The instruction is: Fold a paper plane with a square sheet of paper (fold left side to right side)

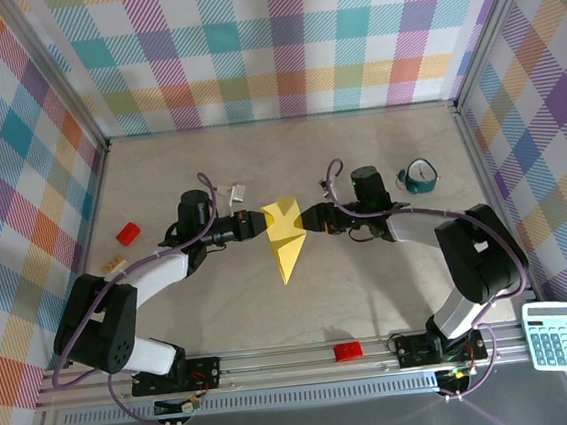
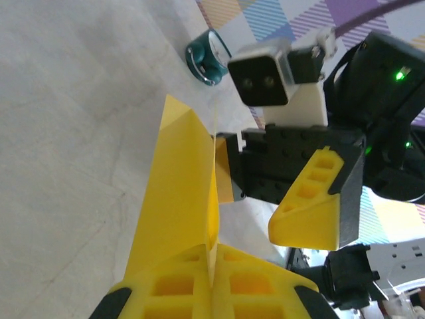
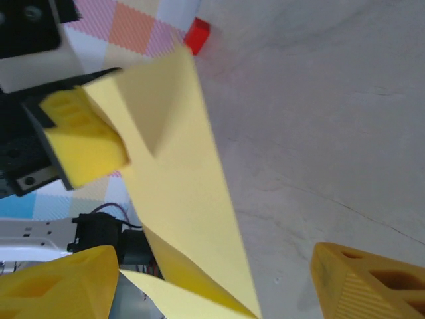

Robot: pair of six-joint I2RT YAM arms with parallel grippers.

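Checked pastel walls are set round the pale surface (image 1: 372, 294), at whose middle the partly folded yellow sheet of paper (image 1: 286, 234) is found, its narrow point turned toward the near edge. The left pincer (image 1: 257, 222) is clamped on the sheet's left side, the paper being pinched between its pads (image 2: 179, 286). The right pincer (image 1: 308, 220) is held wide, with the right side of the paper lying ungripped between its fingers (image 3: 60, 286). A fold from left to right is judged to be in hand. Next, the right side must be secured so that the left flap can be carried over and creased.

paper (image 1: 285, 234): yellow | walls (image 1: 277, 42): pastel plaid | brick (image 1: 128, 232): red | table (image 1: 372, 294): beige | alarm clock (image 1: 420, 176): teal | calculator (image 1: 555, 335): white
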